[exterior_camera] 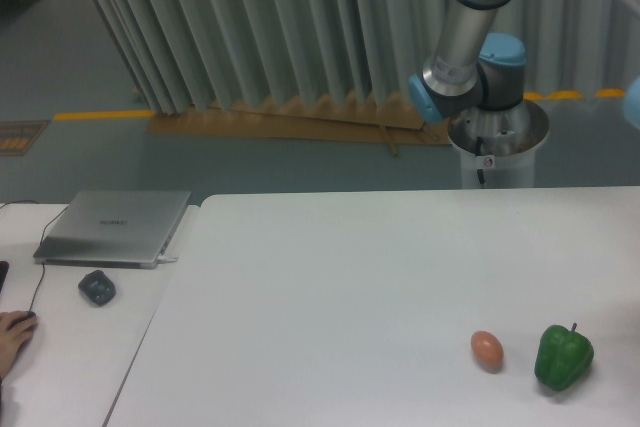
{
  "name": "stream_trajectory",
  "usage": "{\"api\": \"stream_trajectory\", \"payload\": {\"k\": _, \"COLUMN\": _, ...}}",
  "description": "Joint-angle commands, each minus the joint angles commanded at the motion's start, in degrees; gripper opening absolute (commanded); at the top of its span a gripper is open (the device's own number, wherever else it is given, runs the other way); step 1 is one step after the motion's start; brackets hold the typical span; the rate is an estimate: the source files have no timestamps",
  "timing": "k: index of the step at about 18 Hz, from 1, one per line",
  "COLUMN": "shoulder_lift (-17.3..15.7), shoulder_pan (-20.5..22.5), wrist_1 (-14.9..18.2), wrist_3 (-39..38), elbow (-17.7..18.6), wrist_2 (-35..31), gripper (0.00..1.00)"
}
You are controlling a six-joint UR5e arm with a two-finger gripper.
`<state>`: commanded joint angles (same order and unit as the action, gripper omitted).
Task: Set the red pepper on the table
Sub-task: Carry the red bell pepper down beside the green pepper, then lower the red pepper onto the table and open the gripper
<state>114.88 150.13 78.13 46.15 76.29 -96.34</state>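
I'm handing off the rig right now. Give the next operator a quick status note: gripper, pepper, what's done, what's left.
Gripper: out of view; only the arm shows, raised behind the table.
Red pepper: not visible anywhere in this view, so I cannot tell if it is held.
On the table: green pepper and an orange-brown egg-shaped thing, apart, near the front right.
Done: no placement visible.
Left: put the red pepper on the table.
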Motion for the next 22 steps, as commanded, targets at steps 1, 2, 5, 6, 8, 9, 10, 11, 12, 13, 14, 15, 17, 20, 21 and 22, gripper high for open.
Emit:
{"api": "stream_trajectory", "payload": {"k": 1, "shoulder_lift": -0.44, "shoulder_pan": -0.71, "wrist_1": 0.7, "wrist_3": -0.71, "elbow": 0.0, "wrist_2": 1.06, "gripper": 0.45}}
{"api": "stream_trajectory", "payload": {"k": 2, "shoulder_lift": -1.49, "shoulder_pan": -2.11, "wrist_1": 2.28, "wrist_3": -1.76, "elbow": 1.39, "wrist_2": 2.89, "gripper": 0.45}}
{"api": "stream_trajectory", "payload": {"k": 5, "shoulder_lift": -2.29, "shoulder_pan": -4.22, "wrist_1": 2.55, "wrist_3": -2.03, "elbow": 4.56, "wrist_2": 3.53, "gripper": 0.45}}
{"api": "stream_trajectory", "payload": {"k": 6, "shoulder_lift": -1.94, "shoulder_pan": -4.84, "wrist_1": 2.38, "wrist_3": -2.03, "elbow": 5.96, "wrist_2": 3.35, "gripper": 0.45}}
{"api": "stream_trajectory", "payload": {"k": 8, "shoulder_lift": -1.76, "shoulder_pan": -5.02, "wrist_1": 1.86, "wrist_3": -1.95, "elbow": 8.6, "wrist_2": 2.48, "gripper": 0.45}}
{"api": "stream_trajectory", "payload": {"k": 9, "shoulder_lift": -1.76, "shoulder_pan": -5.02, "wrist_1": 1.59, "wrist_3": -1.95, "elbow": 9.05, "wrist_2": 2.12, "gripper": 0.46}}
{"api": "stream_trajectory", "payload": {"k": 10, "shoulder_lift": -1.59, "shoulder_pan": -5.02, "wrist_1": 1.24, "wrist_3": -1.95, "elbow": 9.23, "wrist_2": 1.95, "gripper": 0.46}}
{"api": "stream_trajectory", "payload": {"k": 11, "shoulder_lift": -1.41, "shoulder_pan": -5.02, "wrist_1": 0.98, "wrist_3": -1.86, "elbow": 9.23, "wrist_2": 1.95, "gripper": 0.46}}
{"api": "stream_trajectory", "payload": {"k": 12, "shoulder_lift": -1.41, "shoulder_pan": -5.11, "wrist_1": 0.89, "wrist_3": -1.77, "elbow": 9.23, "wrist_2": 1.95, "gripper": 0.46}}
{"api": "stream_trajectory", "payload": {"k": 13, "shoulder_lift": -1.06, "shoulder_pan": -5.54, "wrist_1": 0.89, "wrist_3": -2.03, "elbow": 9.23, "wrist_2": 2.12, "gripper": 0.46}}
{"api": "stream_trajectory", "payload": {"k": 14, "shoulder_lift": -0.62, "shoulder_pan": -6.68, "wrist_1": 0.89, "wrist_3": -2.03, "elbow": 9.66, "wrist_2": 2.12, "gripper": 0.46}}
{"api": "stream_trajectory", "payload": {"k": 15, "shoulder_lift": -0.19, "shoulder_pan": -7.21, "wrist_1": 0.63, "wrist_3": -2.29, "elbow": 9.41, "wrist_2": 2.03, "gripper": 0.46}}
{"api": "stream_trajectory", "payload": {"k": 17, "shoulder_lift": 0.35, "shoulder_pan": -7.65, "wrist_1": 0.62, "wrist_3": -3.0, "elbow": 9.75, "wrist_2": 2.56, "gripper": 0.46}}
{"api": "stream_trajectory", "payload": {"k": 20, "shoulder_lift": 0.08, "shoulder_pan": -7.83, "wrist_1": 0.62, "wrist_3": -2.82, "elbow": 9.93, "wrist_2": 2.56, "gripper": 0.46}}
{"api": "stream_trajectory", "payload": {"k": 21, "shoulder_lift": 0.08, "shoulder_pan": -7.75, "wrist_1": 0.62, "wrist_3": -2.91, "elbow": 9.93, "wrist_2": 2.56, "gripper": 0.46}}
{"api": "stream_trajectory", "payload": {"k": 22, "shoulder_lift": 0.0, "shoulder_pan": -7.83, "wrist_1": 0.62, "wrist_3": -2.91, "elbow": 9.93, "wrist_2": 2.56, "gripper": 0.46}}
